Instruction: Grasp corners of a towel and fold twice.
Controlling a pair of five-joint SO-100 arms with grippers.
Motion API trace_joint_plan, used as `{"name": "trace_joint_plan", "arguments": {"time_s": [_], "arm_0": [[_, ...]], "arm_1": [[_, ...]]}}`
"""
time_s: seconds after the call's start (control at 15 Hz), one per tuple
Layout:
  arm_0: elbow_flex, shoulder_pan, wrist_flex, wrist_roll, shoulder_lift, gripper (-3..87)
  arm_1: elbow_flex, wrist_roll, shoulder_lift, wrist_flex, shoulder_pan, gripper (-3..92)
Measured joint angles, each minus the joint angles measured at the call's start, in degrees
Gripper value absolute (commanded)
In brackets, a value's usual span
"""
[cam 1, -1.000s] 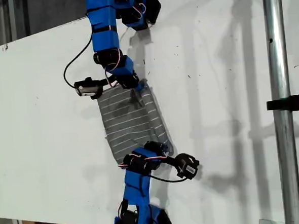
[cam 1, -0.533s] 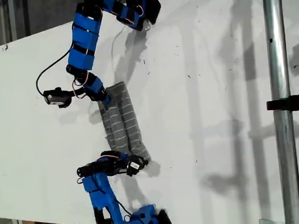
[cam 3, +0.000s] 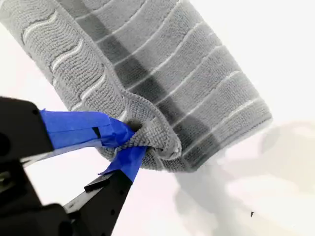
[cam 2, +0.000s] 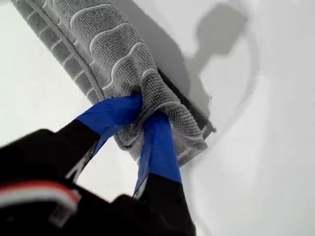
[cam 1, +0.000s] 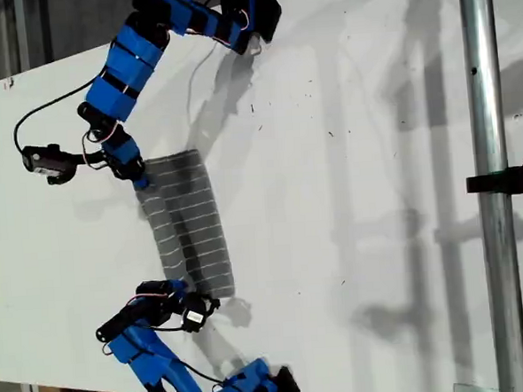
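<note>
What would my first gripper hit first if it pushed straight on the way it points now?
The towel: my first gripper is shut on its bunched edge, so cloth lies directly ahead. Beyond it the first wrist view shows only bare white table, though depth is unclear.

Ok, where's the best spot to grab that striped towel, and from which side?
Probably the corners at the two short ends of the towel, coming in low from beyond each end. It lies as a long doubled strip, so an end pinch catches both layers. My first gripper and my second gripper are shut there.
</note>
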Motion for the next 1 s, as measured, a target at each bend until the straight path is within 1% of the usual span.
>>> {"name": "trace_joint_plan", "arguments": {"time_s": [0.13, 0.27, 0.47, 0.67, 0.73, 0.8, 0.87, 0.93, 1.0], "arm_0": [[0.6, 0.9, 0.0, -1.2, -0.6, -2.6], [0.6, 3.2, 0.0, -3.3, -5.8, -2.6], [1.0, 7.0, -0.1, -7.6, -6.9, -2.6], [2.0, 7.5, -0.1, -8.7, -7.5, -2.2], [2.4, 7.5, -0.1, -8.4, -7.5, 7.6], [2.9, 7.6, -0.1, -8.7, -7.5, 14.5], [3.9, 8.2, -0.1, -9.2, -7.5, 18.9], [5.0, 8.8, 0.0, -9.4, -7.4, 21.4], [6.2, 9.6, 0.1, -9.9, -6.9, 22.0]], "arm_1": [[3.0, 0.5, 0.4, 1.8, 0.0, -0.3], [6.9, 1.4, -0.5, 1.0, 0.0, -0.3], [11.7, 2.9, -5.1, 0.2, -0.4, -0.3], [12.0, 3.3, -9.0, -0.3, -0.4, -0.3], [12.0, 3.3, -9.0, -0.3, -0.5, 0.2], [12.0, 3.3, -9.0, 0.4, -0.6, 4.5], [12.0, 3.4, -9.0, 1.6, -0.6, 10.2], [12.1, 3.6, -9.0, 4.0, -0.5, 14.4], [12.6, 3.9, -9.1, 5.4, -0.4, 21.6]]}}
